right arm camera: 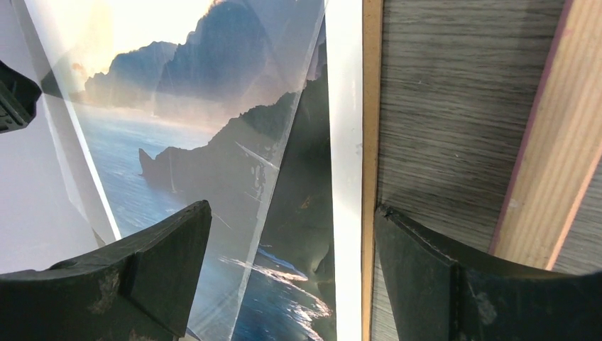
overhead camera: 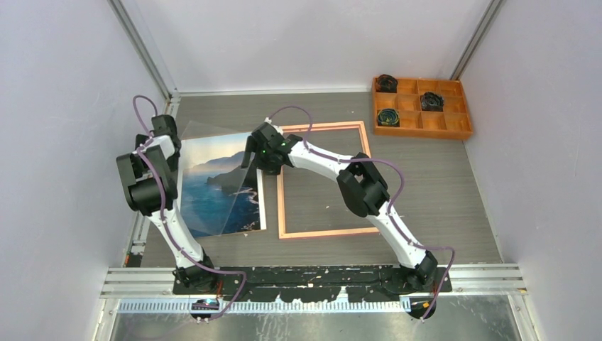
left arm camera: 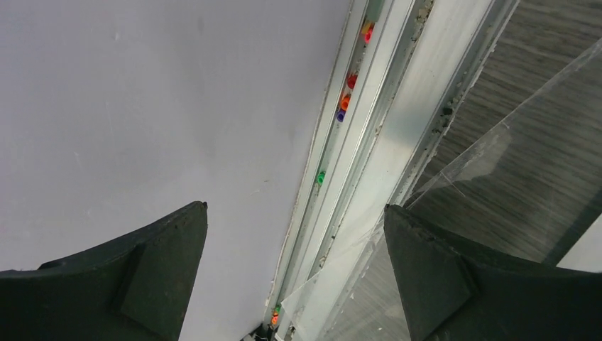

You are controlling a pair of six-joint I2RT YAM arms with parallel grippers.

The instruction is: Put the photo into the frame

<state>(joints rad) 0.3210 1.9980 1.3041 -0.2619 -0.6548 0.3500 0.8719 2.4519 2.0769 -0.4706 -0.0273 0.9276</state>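
The photo (overhead camera: 226, 186), a blue seascape with dark mountains, lies flat on the table left of the frame (overhead camera: 324, 232). The frame's thin pink-tan border rests flat around bare table. A clear plastic sheet (overhead camera: 206, 153) lies skewed over the photo. My right gripper (overhead camera: 255, 160) hovers open above the photo's right edge. In the right wrist view the gripper (right arm camera: 292, 207) spans the photo (right arm camera: 206, 163) and its white margin, with the frame's bar (right arm camera: 561, 142) to the right. My left gripper (overhead camera: 167, 128) stands open at the sheet's far left corner, by the wall. In the left wrist view the gripper (left arm camera: 295, 208) holds nothing.
An orange compartment tray (overhead camera: 423, 132) with dark coiled items sits at the back right. A metal rail (left arm camera: 397, 121) runs along the left wall beside the clear sheet (left arm camera: 511, 156). A thin tan board edge (right arm camera: 370, 106) shows along the photo's right side.
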